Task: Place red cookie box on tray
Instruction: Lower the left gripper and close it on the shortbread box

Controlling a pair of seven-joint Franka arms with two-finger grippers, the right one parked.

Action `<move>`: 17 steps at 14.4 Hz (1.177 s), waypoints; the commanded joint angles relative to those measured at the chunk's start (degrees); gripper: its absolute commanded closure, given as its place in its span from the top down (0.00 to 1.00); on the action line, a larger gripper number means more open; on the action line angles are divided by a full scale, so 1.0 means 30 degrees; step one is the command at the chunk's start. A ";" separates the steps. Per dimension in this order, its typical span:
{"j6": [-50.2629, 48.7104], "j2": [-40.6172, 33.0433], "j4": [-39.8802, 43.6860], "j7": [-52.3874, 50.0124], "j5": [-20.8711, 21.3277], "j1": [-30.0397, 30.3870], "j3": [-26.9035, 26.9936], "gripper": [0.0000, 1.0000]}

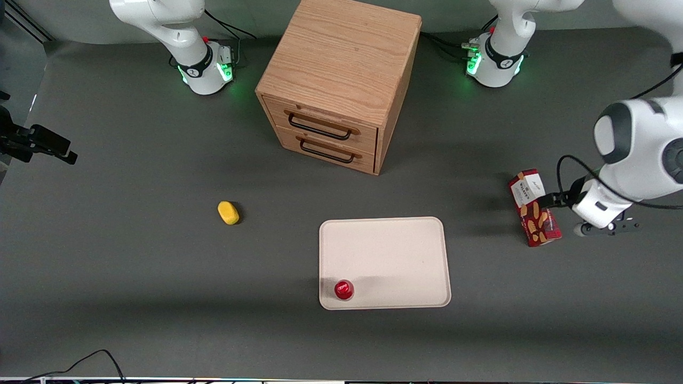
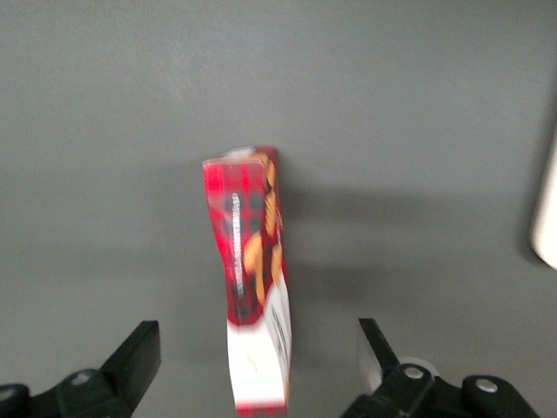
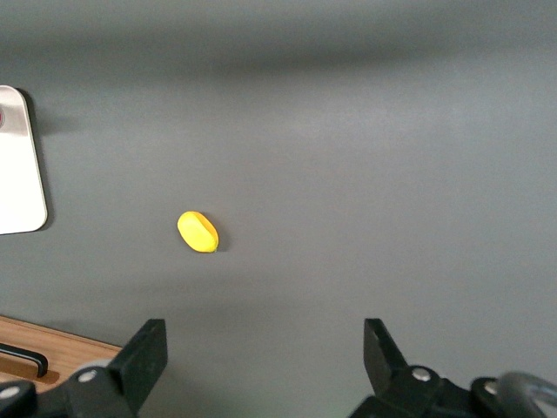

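Gripper (image 2: 257,366) fingers spread wide, high above red cookie box (image 1: 533,207) without contact; box on table, 3 o'clock of tray (image 1: 384,250).

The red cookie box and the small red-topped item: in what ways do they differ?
The red cookie box is a long narrow carton with cookie pictures; the red-topped item is small and round. The box lies on the table off the tray, below the open fingers of the gripper; the round item stands on the tray. Both are red.
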 commanded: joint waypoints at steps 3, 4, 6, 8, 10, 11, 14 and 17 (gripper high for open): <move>0.6475 0.0501 -0.3909 0.0413 -0.0577 -0.0037 0.0102 1.00; 0.7357 0.0619 -0.4409 0.0413 -0.0577 -0.0037 0.0101 1.00; 0.8097 0.0708 -0.4882 0.0413 -0.0577 -0.0067 0.0101 0.85; 0.8099 0.0737 -0.4970 0.0383 -0.0577 -0.0096 0.0072 0.54; 0.8041 0.0708 -0.4971 0.0383 -0.0897 -0.0125 0.0072 0.07; 0.7982 0.0708 -0.4971 0.0383 -0.0986 -0.0183 0.0072 0.00; 0.7574 0.0417 -0.4942 0.0238 -0.1016 -0.0242 0.0072 0.00; 0.3722 -0.1452 -0.3690 -0.0230 -0.1016 -0.0446 -0.0103 0.00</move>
